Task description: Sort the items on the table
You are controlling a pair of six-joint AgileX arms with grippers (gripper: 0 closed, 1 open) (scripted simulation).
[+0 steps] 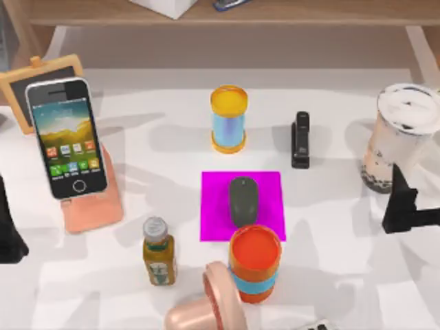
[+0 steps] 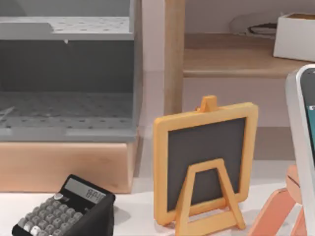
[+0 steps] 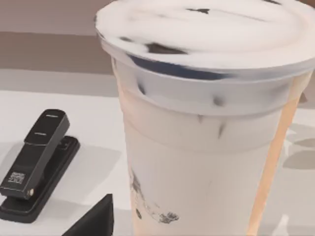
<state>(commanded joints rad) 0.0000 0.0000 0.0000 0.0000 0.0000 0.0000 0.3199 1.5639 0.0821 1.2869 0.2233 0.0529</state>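
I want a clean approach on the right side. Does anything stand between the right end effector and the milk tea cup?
Nothing visible does. The right end effector sits right beside the milk tea cup, at its base; the black stapler stands off toward the table's middle.

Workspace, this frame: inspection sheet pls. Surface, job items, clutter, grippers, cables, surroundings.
Surface: large white tabletop, small magenta square mat at centre.
Job's things: dark grey oval computer mouse lying on the mat; white-edged smartphone propped on a salmon stand, left side; tall clear white-lidded milk tea cup upright, right side.
Clutter: black stapler, yellow-rimmed blue can, orange-lidded can, capped tea bottle, pink headphones partly in view, small orange-framed chalkboard, black calculator.
Grippers: left gripper at the left edge; right gripper just in front of the milk tea cup.
Cables: nothing seen.
Surroundings: wooden shelf behind the table.
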